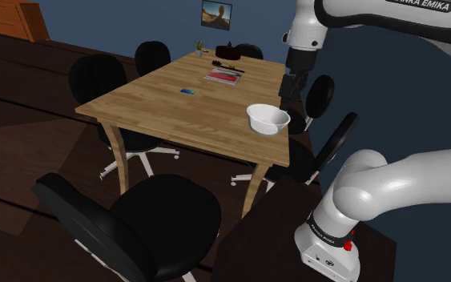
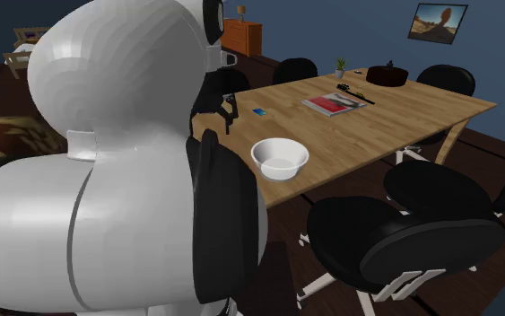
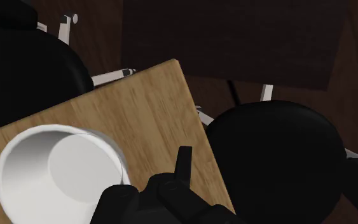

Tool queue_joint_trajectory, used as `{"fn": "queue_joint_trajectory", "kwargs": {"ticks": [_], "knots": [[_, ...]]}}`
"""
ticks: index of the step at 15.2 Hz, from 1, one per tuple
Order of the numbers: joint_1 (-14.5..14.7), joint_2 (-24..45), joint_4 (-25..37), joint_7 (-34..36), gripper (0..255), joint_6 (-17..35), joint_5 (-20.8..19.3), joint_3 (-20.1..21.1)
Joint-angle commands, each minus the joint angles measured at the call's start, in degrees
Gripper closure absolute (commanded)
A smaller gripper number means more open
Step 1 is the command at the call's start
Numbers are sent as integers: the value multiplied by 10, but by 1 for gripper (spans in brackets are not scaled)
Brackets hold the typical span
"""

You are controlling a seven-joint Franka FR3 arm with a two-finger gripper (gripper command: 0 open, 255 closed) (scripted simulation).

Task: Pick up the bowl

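Hovering over the wooden surface [image 1: 159, 104] just beside the white bowl [image 1: 267, 118], the tool [image 1: 286, 92] is clear of it; whether apart or together, I cannot tell.

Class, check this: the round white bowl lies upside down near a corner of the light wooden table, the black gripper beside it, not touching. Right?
No: the round white bowl stands upright, open side up, as the wrist view shows. It is near a corner of the light wooden table, the black gripper beside it, not touching.
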Motion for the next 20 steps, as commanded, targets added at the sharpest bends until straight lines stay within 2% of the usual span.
{"fn": "queue_joint_trajectory", "kwargs": {"ticks": [1, 10, 18, 20], "knots": [[0, 0, 0, 0, 0, 0, 0, 0], [-26, 74, -69, -19, 0, 211, -67, -34], [-52, 192, -72, -23, 0, 396, -118, -67], [-53, 196, -78, -22, 0, 407, -120, -69]]}}
